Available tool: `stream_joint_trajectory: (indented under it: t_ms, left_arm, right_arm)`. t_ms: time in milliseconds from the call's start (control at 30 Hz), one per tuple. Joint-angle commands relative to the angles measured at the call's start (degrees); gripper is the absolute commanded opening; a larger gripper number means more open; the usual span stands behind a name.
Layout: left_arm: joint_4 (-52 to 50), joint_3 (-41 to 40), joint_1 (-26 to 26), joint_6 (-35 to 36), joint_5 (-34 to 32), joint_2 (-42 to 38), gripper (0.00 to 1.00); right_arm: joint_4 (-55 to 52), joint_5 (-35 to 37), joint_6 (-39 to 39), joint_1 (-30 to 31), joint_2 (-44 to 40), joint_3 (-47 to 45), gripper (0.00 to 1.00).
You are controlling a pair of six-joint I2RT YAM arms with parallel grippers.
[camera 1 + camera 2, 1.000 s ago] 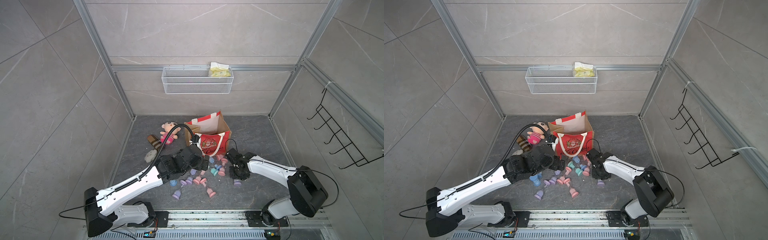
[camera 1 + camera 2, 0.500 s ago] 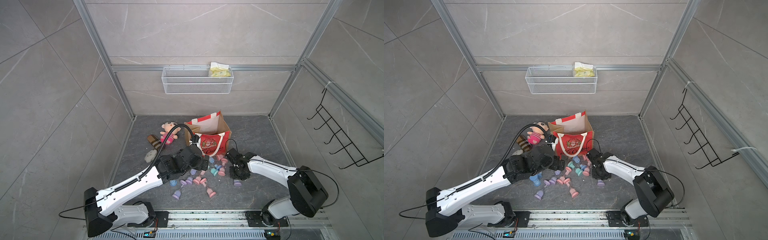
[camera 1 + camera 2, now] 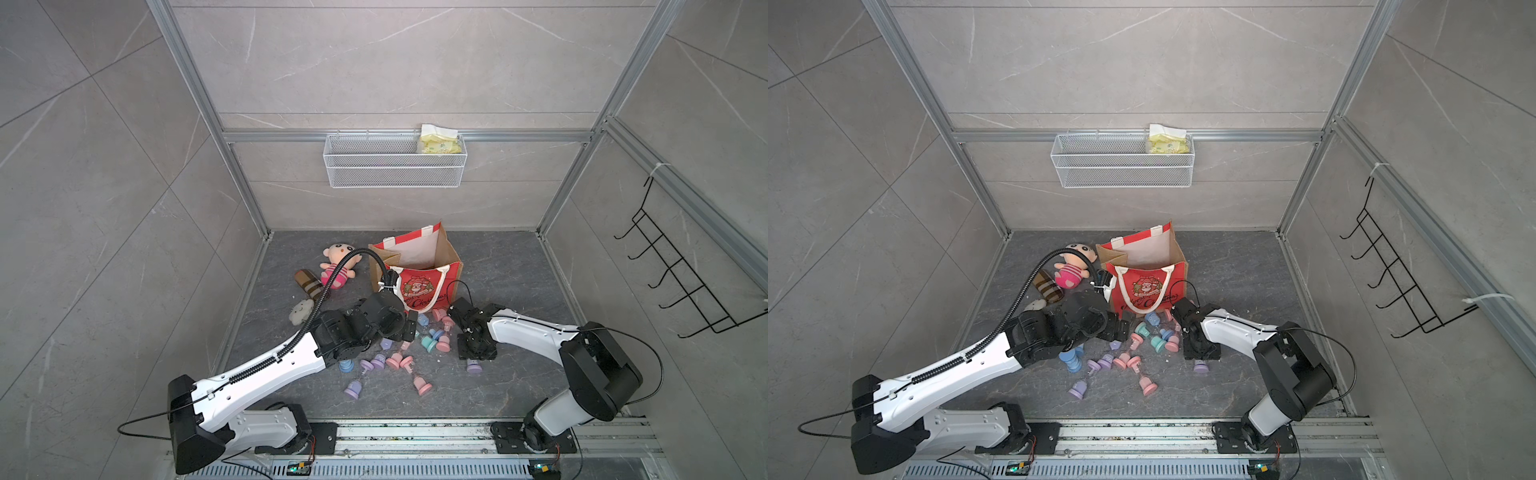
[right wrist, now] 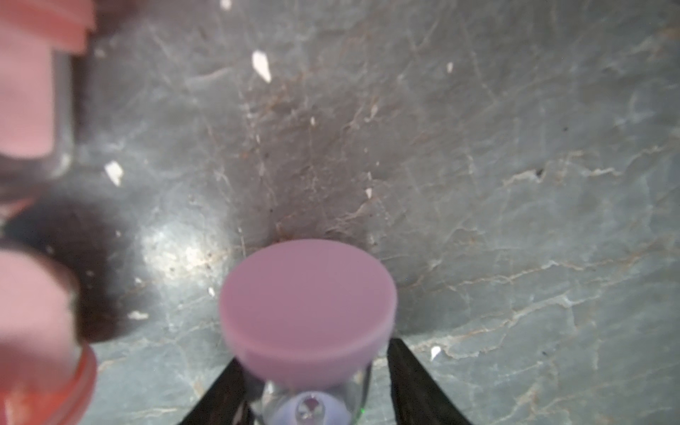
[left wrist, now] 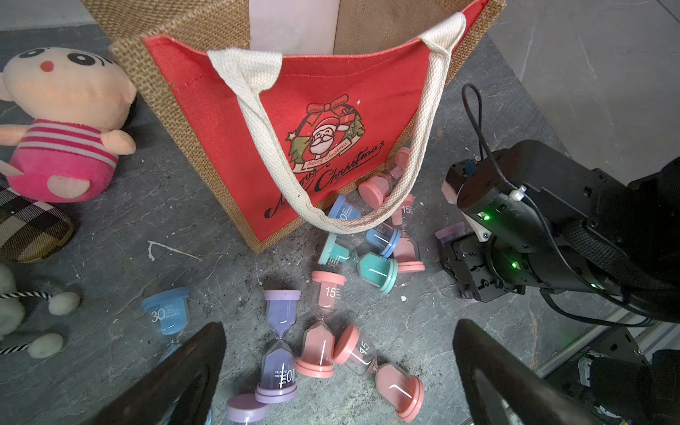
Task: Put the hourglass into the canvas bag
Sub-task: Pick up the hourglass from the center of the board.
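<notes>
Right wrist view: right hand [image 4: 316,353] straddles a purple hourglass [image 4: 309,290], black fingers [image 4: 408,375] on either side of its glass. Clamped or loose: cannot tell. Lower bulb cut off at frame edge; pink hourglasses [image 4: 25,92] blurred alongside. Bare desk [image 4: 478,147] beyond the cap. In both top views the hand's body hides its fingers. Hourglass is outside the canvas bag [image 3: 419,286], which stands mouth-up; open desk from the bag to the right wall [image 3: 665,249]. Left hand [image 5: 338,327] spread wide, empty, over scattered hourglasses [image 5: 323,320]; left arm [image 3: 270,365] covers some.
</notes>
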Motion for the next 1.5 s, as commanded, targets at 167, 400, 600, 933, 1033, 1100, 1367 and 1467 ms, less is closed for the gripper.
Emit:
stream_joint_trajectory:
  t_ms: [167,400,600,933,1033,1100,1367,1467]
  left_arm:
    - [-1.7,2.2,-0.1,-0.3,-3.4,-1.3,1.0]
    - [-2.5,2.6,0.1,-0.1,-4.1,-1.4,1.0]
    - [-2.9,3.0,0.1,0.0,-3.9,-1.4,1.0]
    - [-3.5,3.5,0.2,0.2,-3.8,-2.5,1.0]
    - [-4.0,3.7,0.2,0.2,-4.0,-4.1,1.0]
    - [-4.3,4.2,0.3,0.6,-4.4,-5.0,1.0]
    - [-7.3,9.5,4.1,1.9,-6.3,-5.8,1.0]
    - [-5.7,10.8,9.3,2.7,-1.0,-5.0,1.0]
  right_arm:
    - [2.9,2.8,-1.5,-1.4,2.3,3.8,0.62]
    - [4.7,-0.9,-2.4,-2.1,5.2,4.2,0.53]
    - [3.1,0.7,-2.5,-2.1,3.3,3.6,0.44]
    - [-0.6,2.7,-3.3,-2.2,-1.6,5.6,0.27]
    - [-4.3,3.9,-3.8,-2.2,-5.7,8.0,0.25]
    - [-6.9,5.0,-4.2,-2.2,-7.9,10.1,0.23]
    - [-15.2,6.0,-6.2,-2.1,-14.5,23.2,0.17]
    - [-17.2,4.7,-7.5,-2.1,-15.1,30.0,0.16]
